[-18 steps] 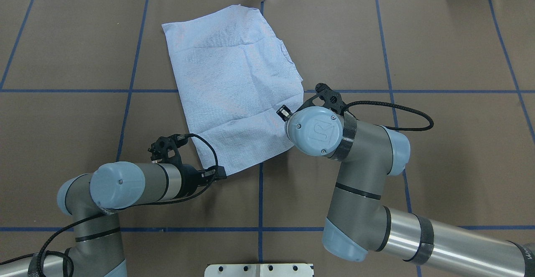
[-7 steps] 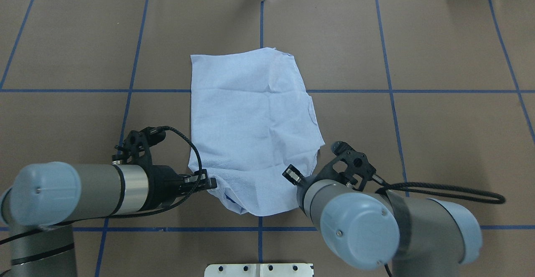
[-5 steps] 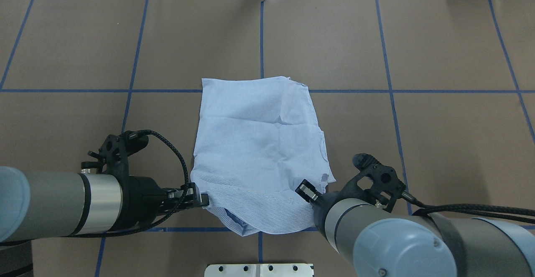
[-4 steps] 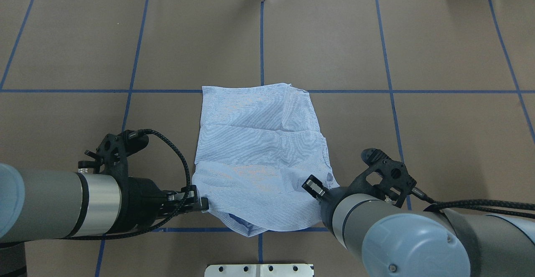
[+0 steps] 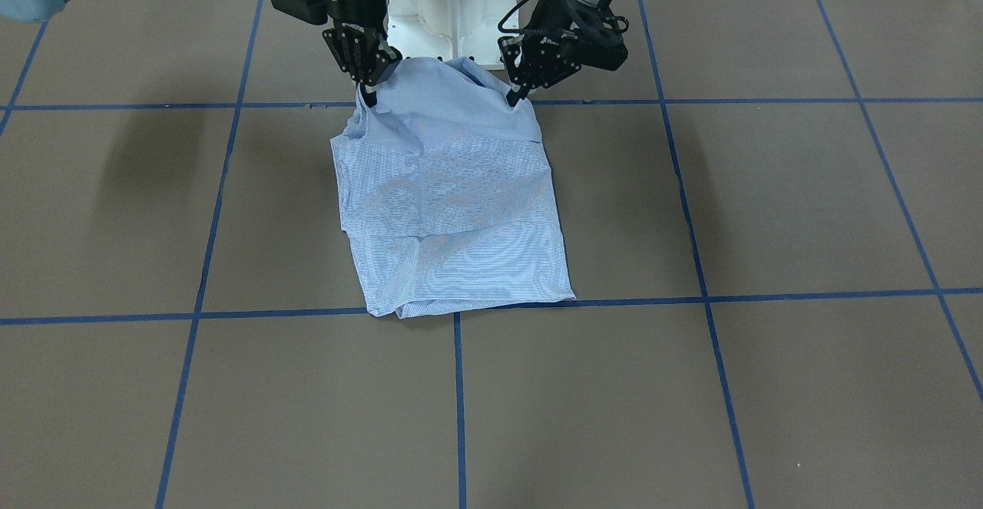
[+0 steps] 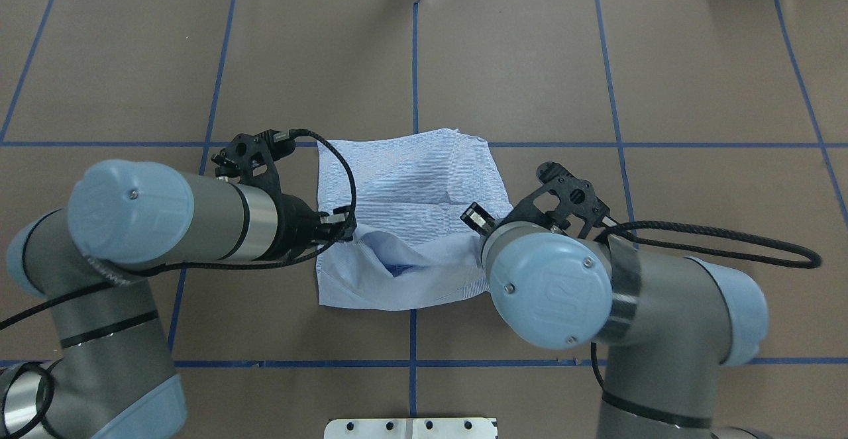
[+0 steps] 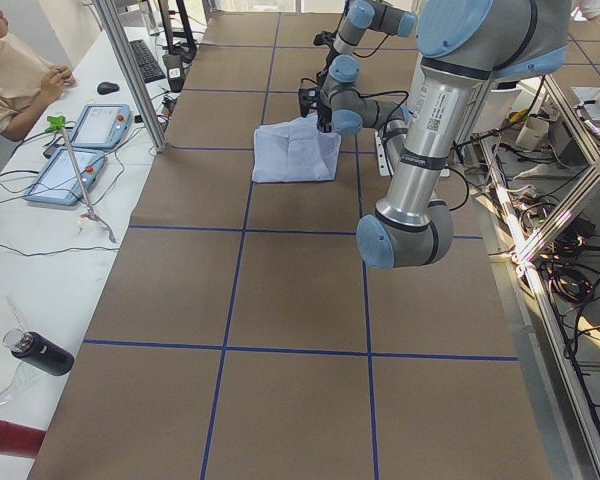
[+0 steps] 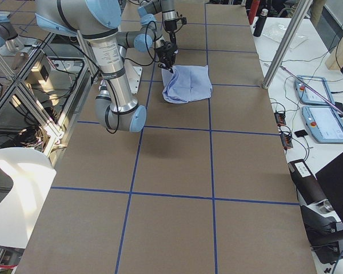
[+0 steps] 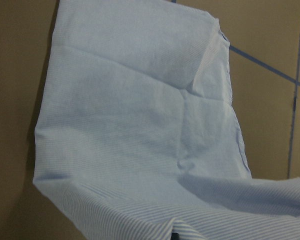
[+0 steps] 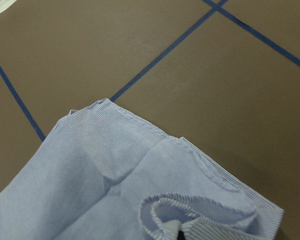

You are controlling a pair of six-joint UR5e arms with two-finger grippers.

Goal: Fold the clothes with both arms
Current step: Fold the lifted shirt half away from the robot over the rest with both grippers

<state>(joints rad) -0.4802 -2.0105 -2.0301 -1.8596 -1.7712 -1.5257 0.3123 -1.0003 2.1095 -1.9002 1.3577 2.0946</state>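
Observation:
The clothes (image 6: 411, 181), a light blue fine-striped shirt, lie folded on the brown table (image 6: 662, 81) between the two arms. My left gripper (image 6: 344, 227) is shut on the near left corner of the cloth. My right gripper (image 6: 478, 224) is shut on the near right corner. In the front-facing view the left gripper (image 5: 511, 97) and right gripper (image 5: 368, 94) hold that edge raised above the table, while the rest of the shirt (image 5: 453, 217) lies flat. Each wrist view shows the cloth (image 9: 140, 125) (image 10: 115, 190) and part of the table below; the fingers are out of view there.
The white pedestal base (image 5: 449, 10) stands just behind the lifted edge. A metal plate (image 6: 411, 428) sits at the near table edge. Blue tape lines (image 6: 414, 61) grid the table. A person (image 7: 10, 70) sits at a side desk with tablets (image 7: 100, 125).
Both arms first dragged the shirt toward the robot. They then lifted its near edge. Only the right grip held throughout.

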